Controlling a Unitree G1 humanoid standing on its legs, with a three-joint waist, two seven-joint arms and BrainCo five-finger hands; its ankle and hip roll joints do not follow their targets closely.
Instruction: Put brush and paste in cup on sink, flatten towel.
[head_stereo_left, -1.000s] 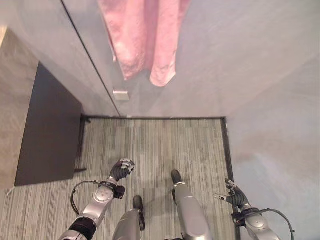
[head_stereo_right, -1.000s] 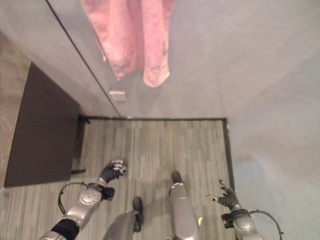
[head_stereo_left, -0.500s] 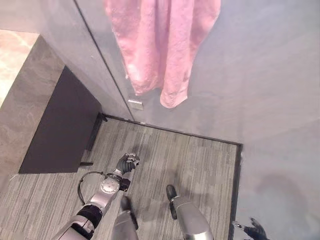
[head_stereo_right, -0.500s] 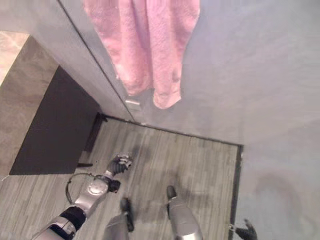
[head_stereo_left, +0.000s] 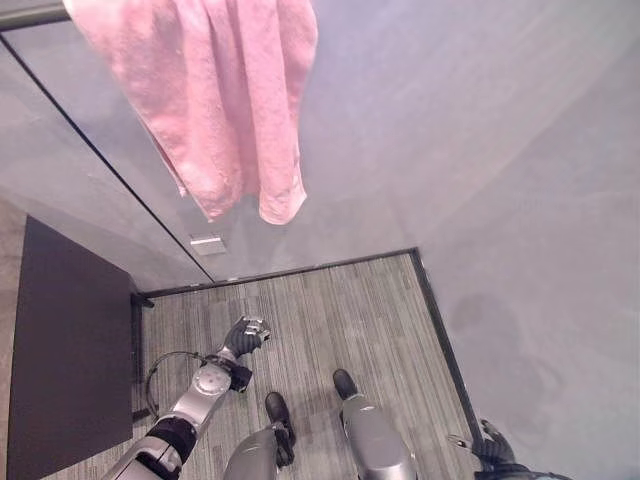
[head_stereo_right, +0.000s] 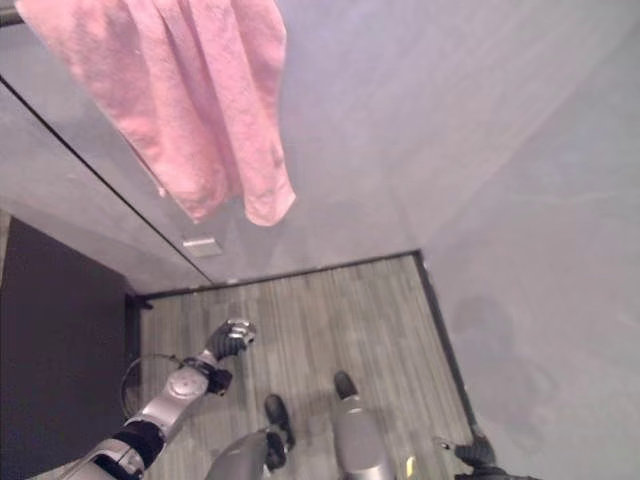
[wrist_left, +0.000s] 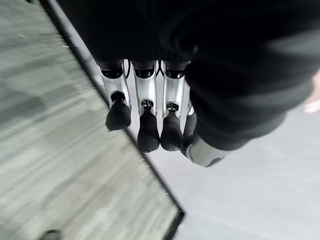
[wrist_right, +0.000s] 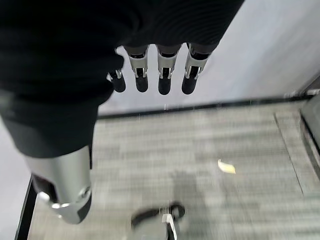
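Left hand (head_stereo_left: 246, 334) is held low over the floor (head_stereo_left: 330, 310), fingers curled, empty; right hand (wrist_right: 150, 65) relaxed, empty. Towel (head_stereo_left: 215, 90), bunched on its rail, has not been moved since earlier; flattening remains undone

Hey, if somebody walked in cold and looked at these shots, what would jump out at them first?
The pink towel draws the eye first: it hangs bunched in folds against the grey wall, at the top of the head views. Below it, a dark panel stands at the left beside the striped grey floor. The left hand hangs low over that floor with curled fingers, holding nothing, and the right hand is at the lower right by the wall, fingers spread.
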